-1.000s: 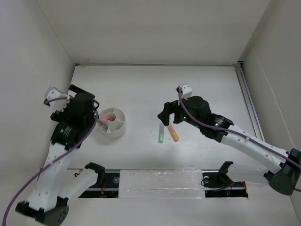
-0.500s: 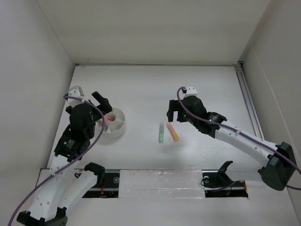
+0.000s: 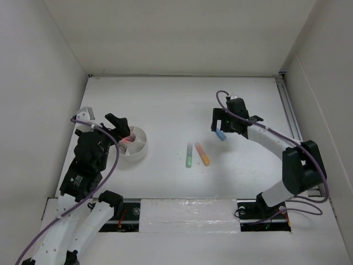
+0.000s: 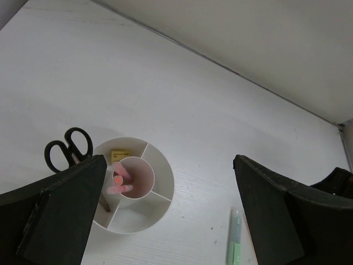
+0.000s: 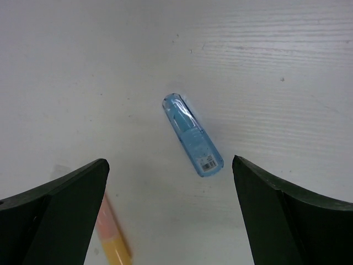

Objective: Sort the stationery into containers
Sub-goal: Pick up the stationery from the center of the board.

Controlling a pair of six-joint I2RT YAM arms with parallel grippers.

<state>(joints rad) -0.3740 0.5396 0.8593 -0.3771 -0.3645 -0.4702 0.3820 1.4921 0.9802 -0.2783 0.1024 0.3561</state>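
Blue marker [image 5: 192,142] lies under wide-spread right gripper [image 5: 168,163], well apart from orange marker [image 3: 203,157].

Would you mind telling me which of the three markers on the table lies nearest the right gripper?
The blue marker, directly below the right gripper; the green marker and orange marker lie side by side farther off.

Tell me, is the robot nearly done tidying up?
About halfway. Done: pink pens, eraser and, it seems, scissors sit in the white tub. In hand: nothing; the open right gripper hovers over the blue marker. Left: that one plus the green marker and orange marker, all on the table.
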